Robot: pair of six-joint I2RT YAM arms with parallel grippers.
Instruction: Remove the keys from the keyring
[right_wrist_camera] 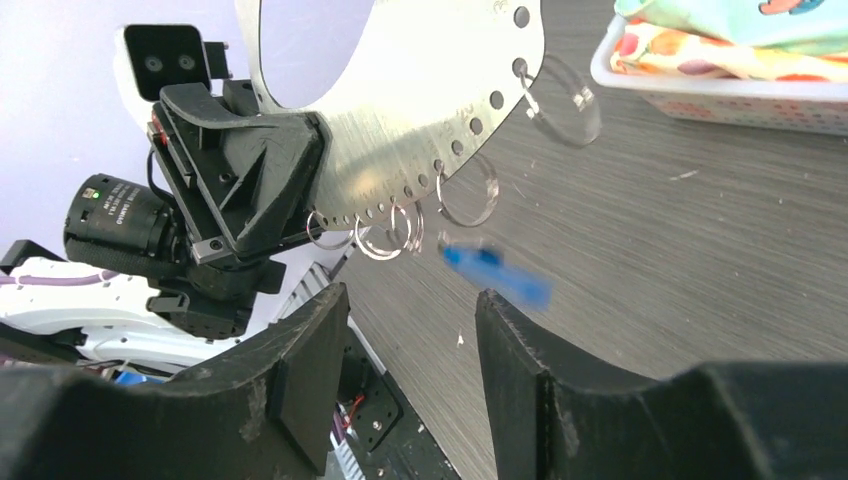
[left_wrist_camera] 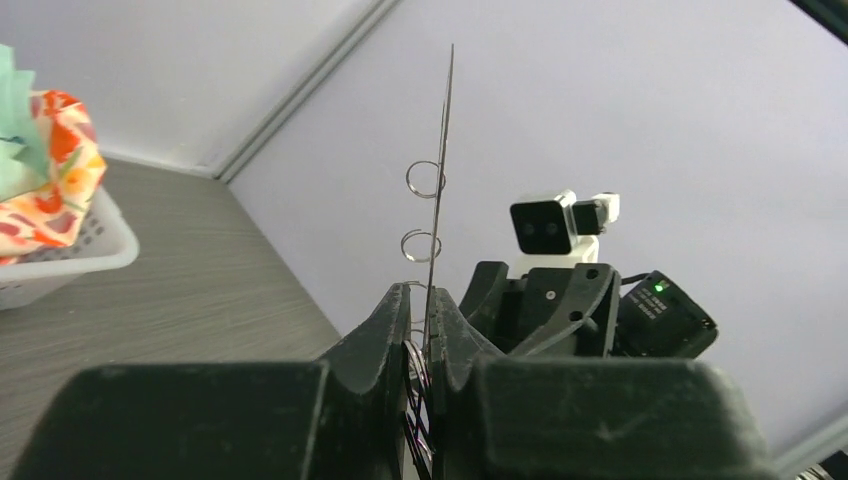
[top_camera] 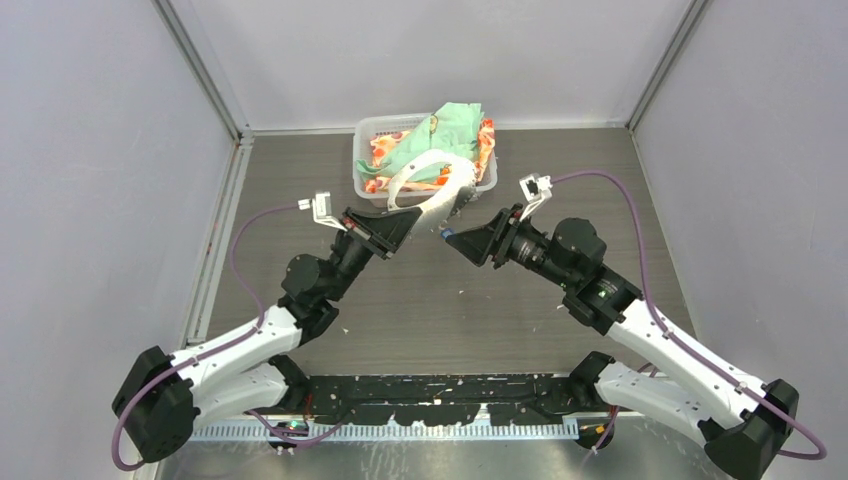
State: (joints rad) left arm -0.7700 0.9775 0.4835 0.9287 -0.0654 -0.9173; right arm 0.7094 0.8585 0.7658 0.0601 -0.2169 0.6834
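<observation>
My left gripper (top_camera: 398, 226) is shut on the rim of the keyring (top_camera: 448, 203), a thin grey plate with a big hole, and holds it upright above the table. It stands edge-on in the left wrist view (left_wrist_camera: 437, 200) between my left fingers (left_wrist_camera: 395, 320). In the right wrist view the keyring (right_wrist_camera: 420, 110) carries small silver loops (right_wrist_camera: 380, 238) along its rim. The blue tag of the keys (right_wrist_camera: 497, 275) is blurred, just below the loops; I cannot tell if it is still attached. My right gripper (right_wrist_camera: 410, 292) is open right under it (top_camera: 447, 233), holding nothing.
A white basket (top_camera: 365, 140) of coloured cloths stands at the back middle, right behind the keyring, and shows in both wrist views (left_wrist_camera: 80, 262) (right_wrist_camera: 700, 100). Thin metal rings hang from the plate's rim. Grey walls close in both sides.
</observation>
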